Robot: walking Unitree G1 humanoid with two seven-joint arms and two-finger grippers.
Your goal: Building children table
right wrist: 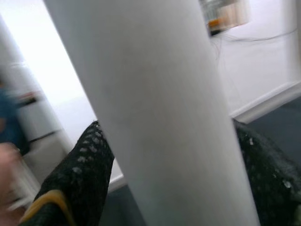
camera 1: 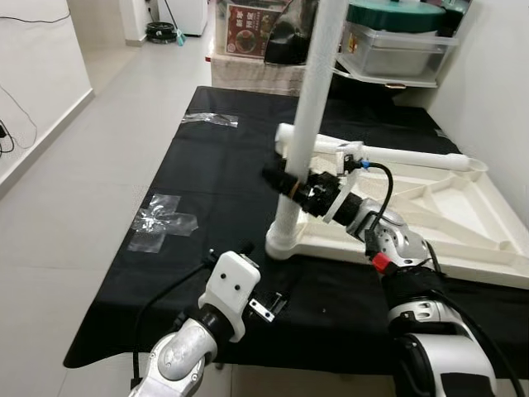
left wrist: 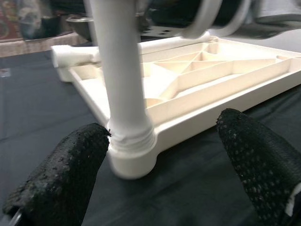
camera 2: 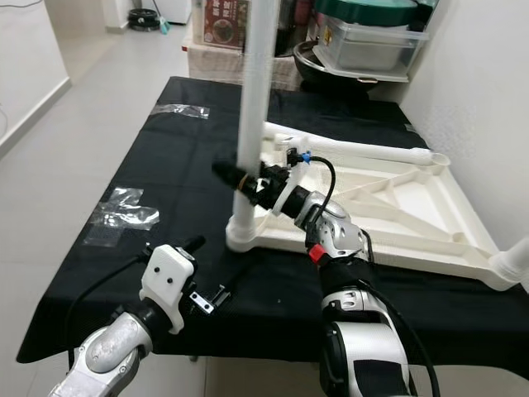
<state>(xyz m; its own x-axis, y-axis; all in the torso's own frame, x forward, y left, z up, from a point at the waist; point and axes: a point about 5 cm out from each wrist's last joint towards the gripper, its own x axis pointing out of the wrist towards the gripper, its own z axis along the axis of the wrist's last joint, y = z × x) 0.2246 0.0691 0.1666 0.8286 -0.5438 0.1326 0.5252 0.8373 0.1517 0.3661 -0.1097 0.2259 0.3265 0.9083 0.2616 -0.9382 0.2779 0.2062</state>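
Right end effector (camera 1: 285,184) clamps the upright white leg (camera 1: 310,124) low, above its corner socket of the inverted tabletop (camera 1: 446,219) on the cloth-covered counter (camera 1: 223,178). Left end effector (left wrist: 155,169) gapes empty nearby. Leg appears light, rigid, slippery; low grip suits.

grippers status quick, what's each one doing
Left gripper: open, holding nothing, fingers short of the white plastic table leg near its base.
Right gripper: shut on that leg.

No legible text, only blurred print on a red box (camera 1: 248,29)
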